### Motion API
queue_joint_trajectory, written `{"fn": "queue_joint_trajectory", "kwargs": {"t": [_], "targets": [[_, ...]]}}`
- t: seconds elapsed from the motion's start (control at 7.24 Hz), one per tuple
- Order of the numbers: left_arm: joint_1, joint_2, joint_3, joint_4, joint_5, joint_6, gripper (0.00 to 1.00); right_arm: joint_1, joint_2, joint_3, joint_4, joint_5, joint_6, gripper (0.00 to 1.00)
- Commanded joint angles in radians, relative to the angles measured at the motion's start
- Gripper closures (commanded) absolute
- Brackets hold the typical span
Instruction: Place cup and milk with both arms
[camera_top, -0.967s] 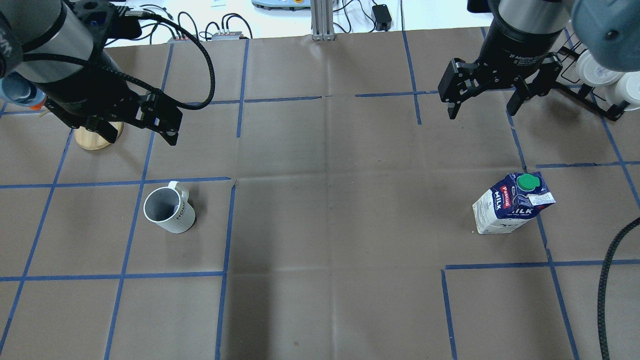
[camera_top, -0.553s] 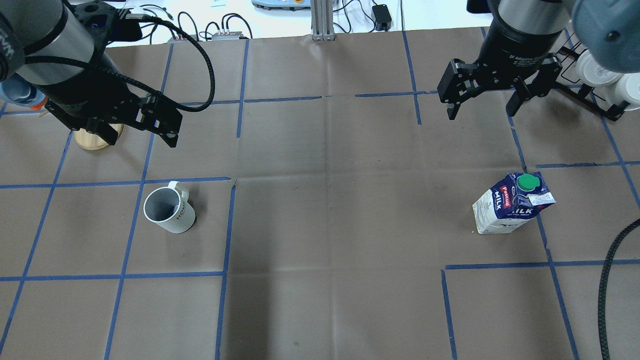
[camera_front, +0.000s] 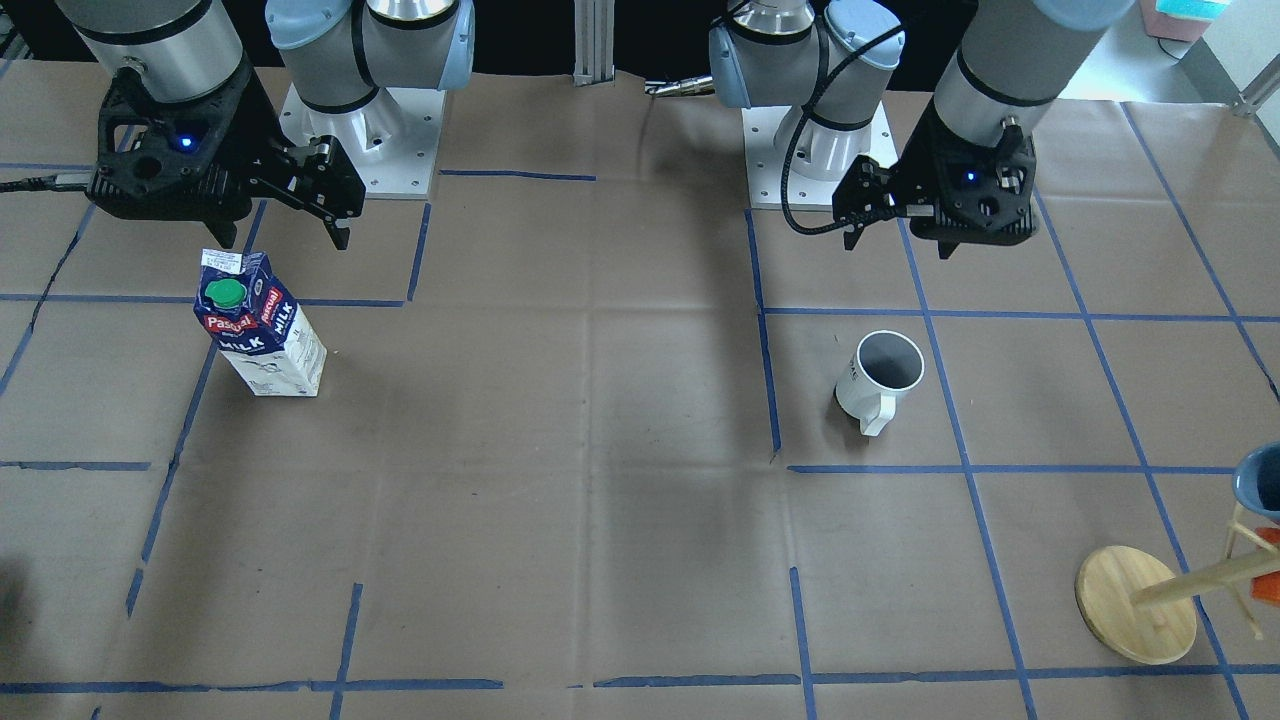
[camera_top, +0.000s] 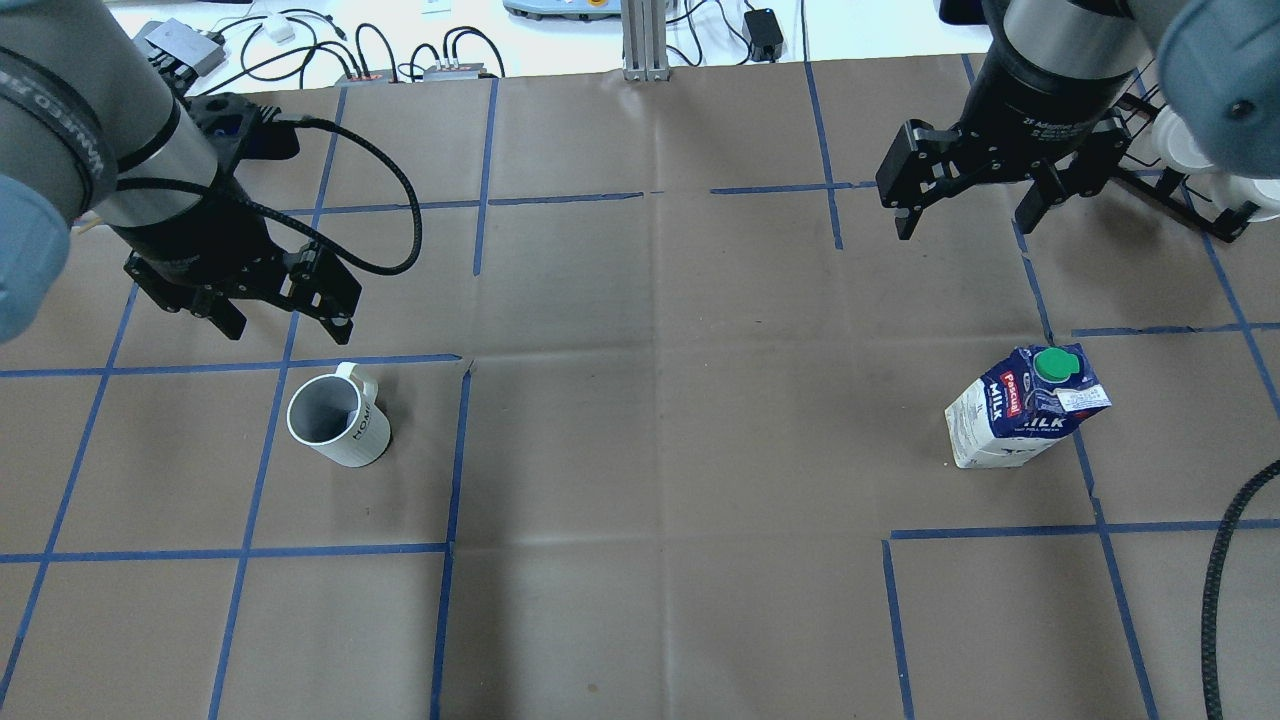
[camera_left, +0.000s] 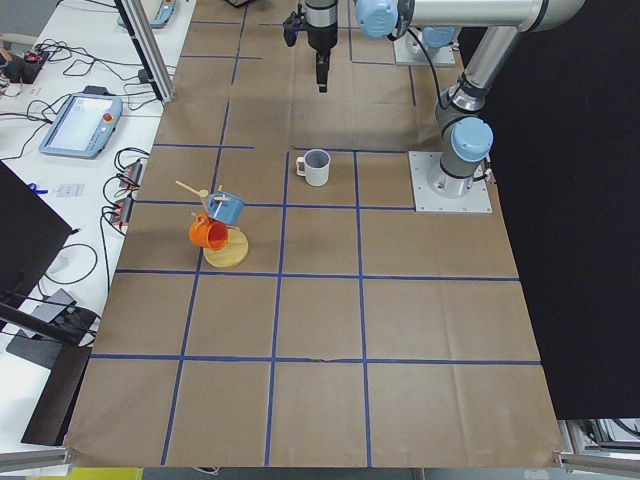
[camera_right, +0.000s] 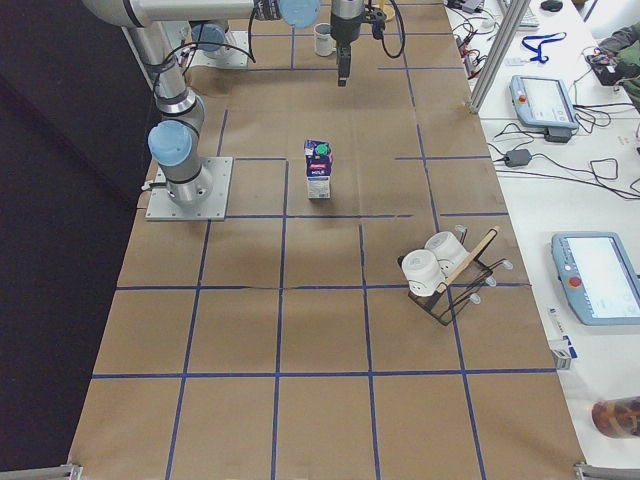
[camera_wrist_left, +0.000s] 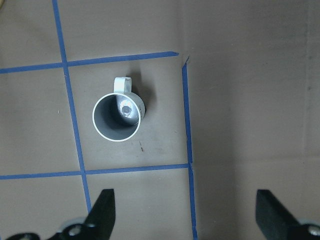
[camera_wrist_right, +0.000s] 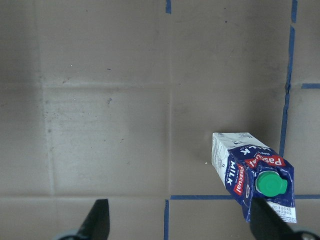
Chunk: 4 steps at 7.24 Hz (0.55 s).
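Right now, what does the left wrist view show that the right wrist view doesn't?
Only the left wrist view: the cup, upright with its mouth facing the camera and its handle toward the view's top, ahead of the left tool. Only the right wrist view: the milk, with its green cap showing, at the lower right, off-centre from the right tool. Both: brown table paper, blue tape, and an open tool holding nothing.

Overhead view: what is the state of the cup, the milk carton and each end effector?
Cup: upright, empty, not held.
Milk carton: upright, green cap on, not held.
Left end effector: open, holds nothing.
Right end effector: open, holds nothing.
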Motion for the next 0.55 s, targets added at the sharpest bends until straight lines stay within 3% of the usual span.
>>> {"fn": "queue_joint_trajectory", "kwargs": {"t": [0.0,0.41], "targets": [[0.103,-0.017,-0.215,0.254,0.002,0.121,0.0,0.0,-0.001,0.0,-0.002,0.002,0.0,0.0],[0.211,-0.099,-0.3,0.449,0.005,0.177,0.0,0.0,-0.001,0.001,-0.007,0.002,-0.001,0.0]]}}
